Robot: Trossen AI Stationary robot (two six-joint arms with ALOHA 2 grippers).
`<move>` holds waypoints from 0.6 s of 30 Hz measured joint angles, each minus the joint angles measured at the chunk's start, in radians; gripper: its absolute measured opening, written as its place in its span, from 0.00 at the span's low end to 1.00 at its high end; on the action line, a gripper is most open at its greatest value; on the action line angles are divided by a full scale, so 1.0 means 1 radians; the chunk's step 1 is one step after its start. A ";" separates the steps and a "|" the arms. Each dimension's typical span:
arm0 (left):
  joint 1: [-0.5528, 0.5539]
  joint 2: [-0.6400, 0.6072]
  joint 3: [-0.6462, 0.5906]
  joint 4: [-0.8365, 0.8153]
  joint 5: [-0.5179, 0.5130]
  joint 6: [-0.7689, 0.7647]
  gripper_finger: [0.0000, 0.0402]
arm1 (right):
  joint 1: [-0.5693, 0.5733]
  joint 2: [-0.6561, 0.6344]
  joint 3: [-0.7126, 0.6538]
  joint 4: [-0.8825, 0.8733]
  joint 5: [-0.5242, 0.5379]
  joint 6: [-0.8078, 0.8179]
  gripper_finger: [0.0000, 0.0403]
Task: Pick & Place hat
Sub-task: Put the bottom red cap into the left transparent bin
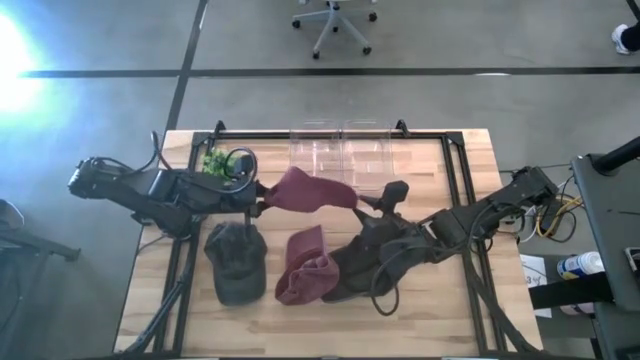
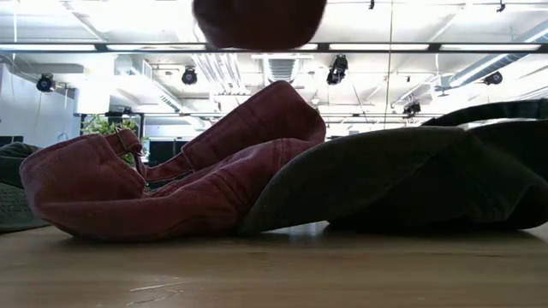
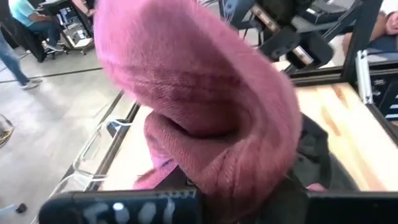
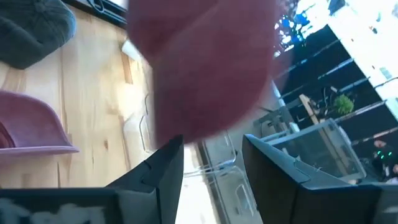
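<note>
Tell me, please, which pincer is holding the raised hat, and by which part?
The left pincer grips the raised maroon hat by its left edge; the right pincer, open at the hat's opposite end, holds nothing.

— How is the light where I work?

— Bright. Ceiling strip lights (image 2: 257, 47) glare white in the low view, and a blown-out patch burns at the floor beyond my left arm in the high view.

— And sharpness?

— The pink hat (image 3: 205, 106) just ahead of my left gripper (image 3: 180, 199) smears with motion blur; above my right gripper (image 4: 211, 162) it is a soft, unfocused mass.
</note>
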 joint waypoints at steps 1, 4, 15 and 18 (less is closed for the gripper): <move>0.000 0.000 0.003 0.001 0.001 -0.001 0.08 | 0.001 -0.001 0.000 -0.015 0.000 0.016 0.40; 0.003 0.002 0.004 0.000 0.001 -0.024 0.08 | 0.002 -0.004 0.000 -0.038 0.000 0.053 0.40; 0.058 0.010 -0.001 0.016 0.142 -0.315 0.09 | 0.000 -0.011 0.000 -0.235 -0.003 0.062 0.37; 0.072 0.010 -0.001 0.060 0.169 -0.379 0.09 | -0.006 -0.013 0.000 -0.258 -0.004 0.123 0.36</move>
